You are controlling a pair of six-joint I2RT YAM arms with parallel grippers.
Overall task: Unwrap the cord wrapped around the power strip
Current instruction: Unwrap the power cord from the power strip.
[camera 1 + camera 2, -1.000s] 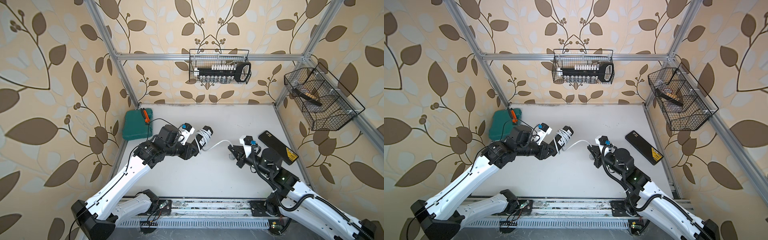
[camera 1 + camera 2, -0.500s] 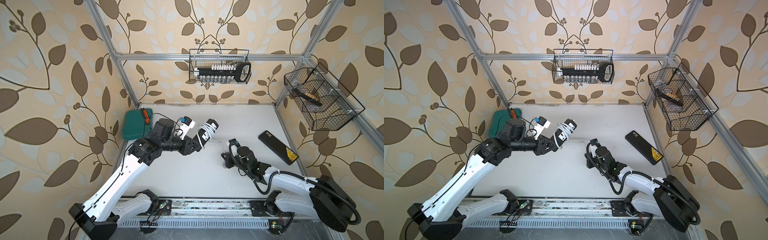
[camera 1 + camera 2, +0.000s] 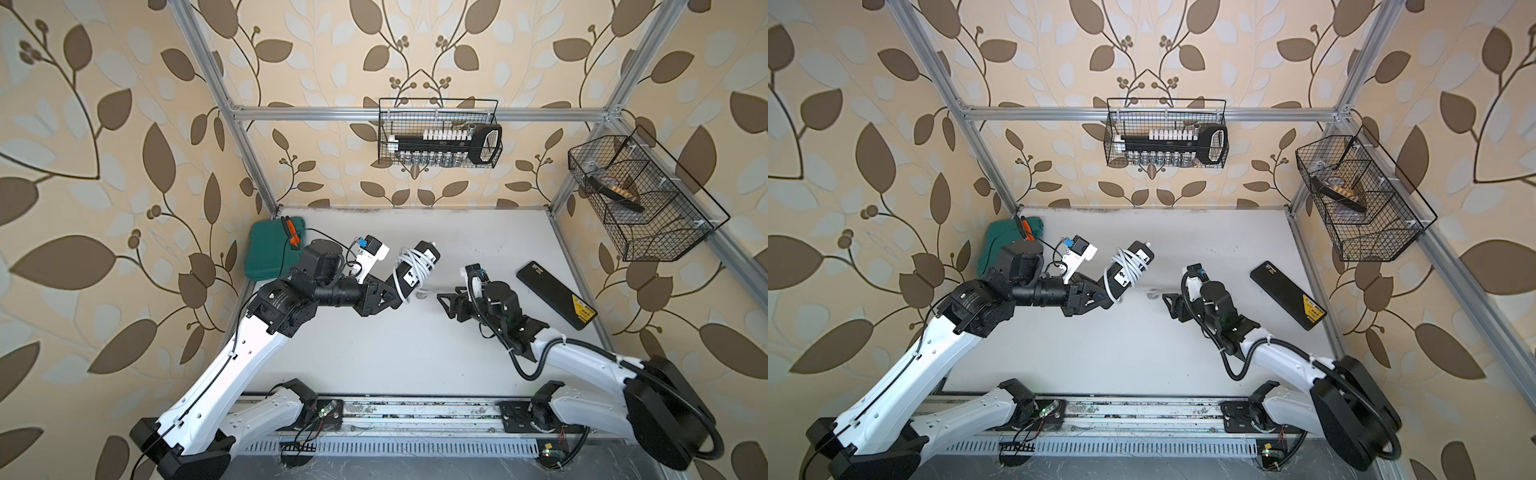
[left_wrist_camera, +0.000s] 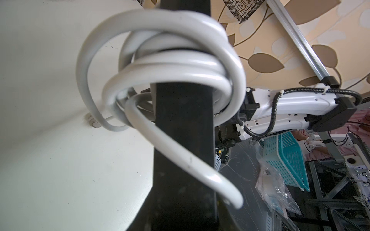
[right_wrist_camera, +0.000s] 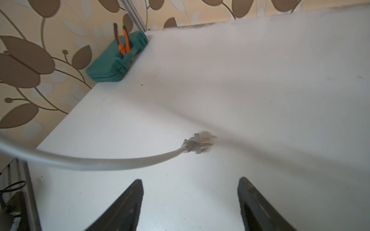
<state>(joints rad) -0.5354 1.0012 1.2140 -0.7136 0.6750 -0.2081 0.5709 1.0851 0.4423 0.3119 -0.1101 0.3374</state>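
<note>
Robot test cell in a lab. Bare silver aluminium frame bars carry flat panels of beige leaf-print wallpaper round a plain white tabletop. Black wire baskets hang off the frame. A grey slotted metal base rail runs along the front. Beyond the cell, in the left wrist view: teal perforated plastic crates, grey metal racking.

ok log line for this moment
left gripper shut on power strip | cord wrapped round strip | right gripper open, empty | plug loose, unheld

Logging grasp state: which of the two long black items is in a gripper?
The power strip, white cord coiled round it, clamped by the left gripper. The flat black case with the yellow label lies on the table.
</note>
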